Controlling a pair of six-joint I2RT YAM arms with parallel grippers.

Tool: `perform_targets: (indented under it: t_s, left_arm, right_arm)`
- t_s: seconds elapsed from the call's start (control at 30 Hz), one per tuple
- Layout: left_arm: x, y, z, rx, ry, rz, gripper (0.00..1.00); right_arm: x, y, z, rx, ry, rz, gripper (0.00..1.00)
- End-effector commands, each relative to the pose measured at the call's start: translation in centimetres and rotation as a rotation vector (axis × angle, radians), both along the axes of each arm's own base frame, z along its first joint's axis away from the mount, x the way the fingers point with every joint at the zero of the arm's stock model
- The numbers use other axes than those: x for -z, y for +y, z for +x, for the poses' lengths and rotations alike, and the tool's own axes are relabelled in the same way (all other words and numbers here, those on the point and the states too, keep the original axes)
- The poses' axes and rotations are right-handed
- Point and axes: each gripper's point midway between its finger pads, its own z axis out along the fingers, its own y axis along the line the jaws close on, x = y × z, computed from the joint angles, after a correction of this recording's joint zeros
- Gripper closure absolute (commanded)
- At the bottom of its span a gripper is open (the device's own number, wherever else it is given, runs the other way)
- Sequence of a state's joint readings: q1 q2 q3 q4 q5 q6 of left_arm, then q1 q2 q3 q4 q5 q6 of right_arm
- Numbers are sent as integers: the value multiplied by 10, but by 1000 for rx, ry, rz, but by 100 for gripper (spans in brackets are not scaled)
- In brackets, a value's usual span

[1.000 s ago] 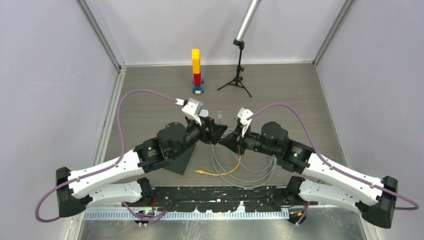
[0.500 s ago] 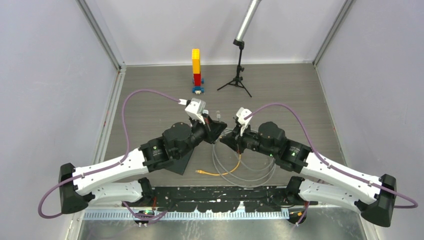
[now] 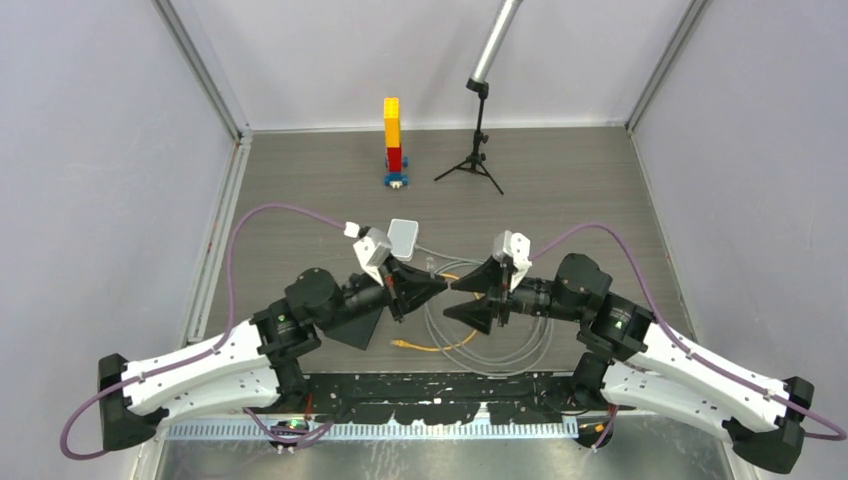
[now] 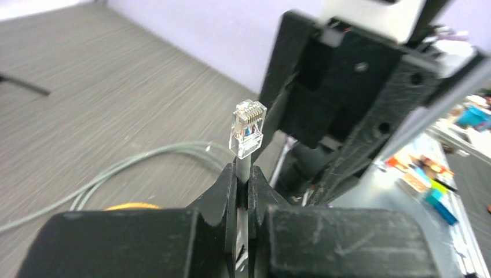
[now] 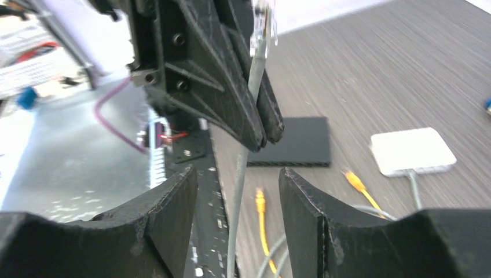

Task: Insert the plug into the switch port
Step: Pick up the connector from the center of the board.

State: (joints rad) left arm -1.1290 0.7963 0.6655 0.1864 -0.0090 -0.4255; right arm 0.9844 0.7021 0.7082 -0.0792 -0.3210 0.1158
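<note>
Grips the grey cable (image 4: 244, 164) in the shut jaws of the left gripper (image 4: 242, 179), just under the clear plug (image 4: 248, 128), raised off the table (image 3: 560, 190). Holds the right gripper (image 5: 237, 179) jaws apart, either side of that cable. Shows the white switch box (image 3: 403, 237) flat on the table, just beyond the left gripper.

The plug (image 4: 248, 128) is held in the left gripper (image 4: 242, 176), opposite the right gripper (image 3: 452, 298); the switch box (image 3: 402, 236) is set just behind the left wrist, and coiled cable (image 3: 500, 345) is spread beneath both
</note>
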Motion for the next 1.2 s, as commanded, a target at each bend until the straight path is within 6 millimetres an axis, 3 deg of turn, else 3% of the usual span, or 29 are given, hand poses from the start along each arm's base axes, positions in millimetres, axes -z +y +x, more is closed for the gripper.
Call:
perform_targets:
  t_s: [0.0,0.33,0.4,0.53,0.57,0.63,0.67,0.73,0.9,1.03,1.17]
  left_arm:
    - [-59,3,-43,220,-151,-199,100]
    - [-77,-9,-63,352,-166,-244,100]
    - [-77,-11,-64,364,-165,-247,100]
    - [-75,-11,-57,325,-142,-238,100]
    - [-73,-9,-49,275,-121,-236,92]
    - [-67,-5,-36,196,-92,-221,60]
    - [-65,-2,-30,161,-81,-215,48]
    - [-60,2,-20,99,-62,-191,35]
    - [-45,3,4,-30,-13,-75,39]
    - [-42,-3,7,-29,-16,-64,41]
    - [-41,3,10,-61,-21,-53,41]
  right_arm:
    - [-31,6,-37,-205,-27,168,41]
    - [-38,22,-49,-319,15,234,46]
    - [-39,24,-48,-324,18,239,56]
    - [-33,26,-40,-286,14,218,96]
    - [-29,26,-35,-257,19,201,99]
    - [-22,26,-24,-194,17,162,99]
    - [-19,25,-18,-159,17,138,99]
    - [-13,22,-3,-73,21,100,99]
    - [-3,19,25,70,22,13,100]
    - [-4,22,30,79,11,-2,99]
    - [-2,18,31,94,4,-2,100]
